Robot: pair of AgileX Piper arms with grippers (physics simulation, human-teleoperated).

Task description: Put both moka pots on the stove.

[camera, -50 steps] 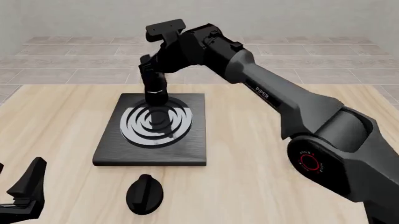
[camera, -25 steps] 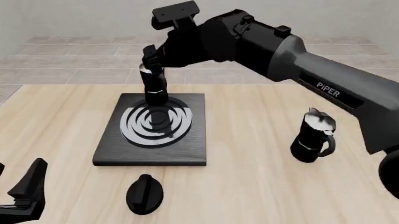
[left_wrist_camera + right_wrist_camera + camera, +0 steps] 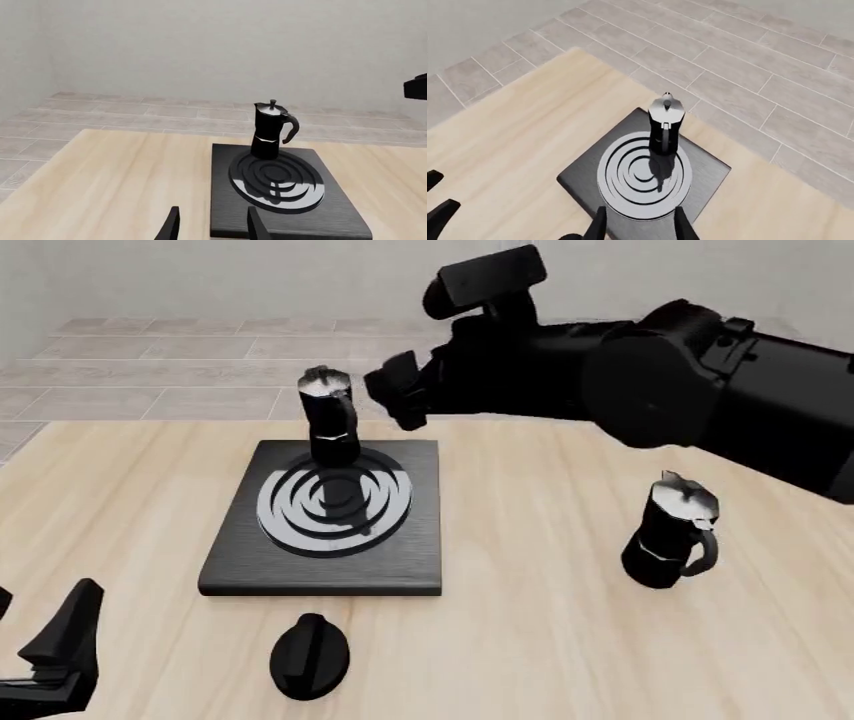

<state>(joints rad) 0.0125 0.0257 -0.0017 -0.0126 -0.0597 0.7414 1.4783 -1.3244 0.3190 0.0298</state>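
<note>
A: What could have gone wrong from that moment?

B: In my judgement, the main risk sat with the first pot (image 3: 327,418). It stood upright on the far edge of the stove (image 3: 227,562), on the outer rings rather than at the centre. The right gripper (image 3: 396,390) hung just beside it, to its right and about level with its lid, so a careless sideways sweep of that arm could have clipped the pot and tipped it off the back.

A: And the second pot?

B: The second pot (image 3: 673,531) stood on the table, right of the stove and well apart from it, beneath the right arm. Going down for it, the arm's bulk might have knocked it over before the fingers arrived. Its curved handle could also have twisted it in a poor grasp.

A: How did the jaws stand?

B: The right jaws stood apart and held nothing; the right wrist view showed both fingertips (image 3: 596,226) with an empty gap, looking down on the stove (image 3: 707,172) and the pot (image 3: 665,125) at its far side. The left gripper (image 3: 60,645) rested low at the near left corner, also parted and empty, far from both pots.

A: Anything else in the way?

B: A black knob (image 3: 310,655) lay just in front of the stove.
</note>
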